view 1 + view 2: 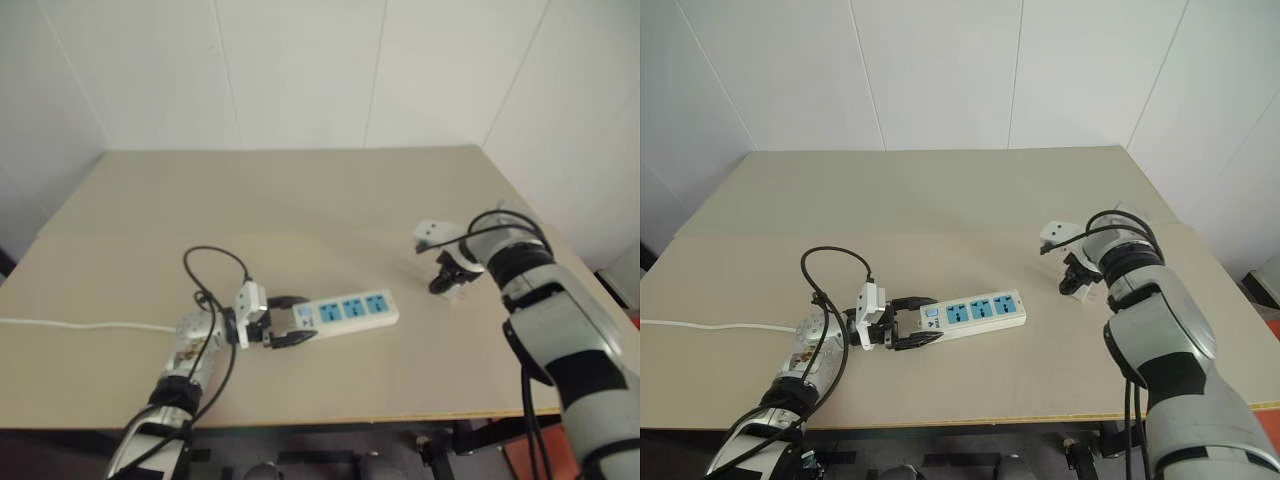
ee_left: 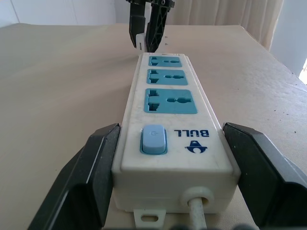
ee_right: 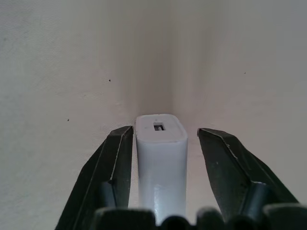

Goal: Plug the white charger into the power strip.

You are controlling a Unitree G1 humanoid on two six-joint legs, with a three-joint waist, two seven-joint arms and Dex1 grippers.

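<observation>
White panelled walls behind, beige matte tabletop (image 1: 300, 200) in front. Long white rectangular power strip with three blue sockets (image 1: 345, 310) lies flat on the table left of centre, its switch end toward the robot's left and a thin white cord (image 1: 80, 324) trailing off the table's left edge. Left arm low, forearm coming up over the near edge, wrist bent so the left gripper (image 1: 283, 335) points level toward the right — its two black fingers (image 2: 91, 177) sit along either side of the strip's switch end, clamped on the casing. Right arm reaches in from the right, elbow bent, wrist tipped steeply down over the table, well apart from the strip's far end. Right gripper (image 3: 163, 143) straddles the small white boxy charger (image 3: 161, 158), which stands between the black fingers (image 3: 115, 163) — one finger pressed against its side, the other with a visible gap, so not fully clamped. Charger just above or on the tabletop; cannot tell which.
</observation>
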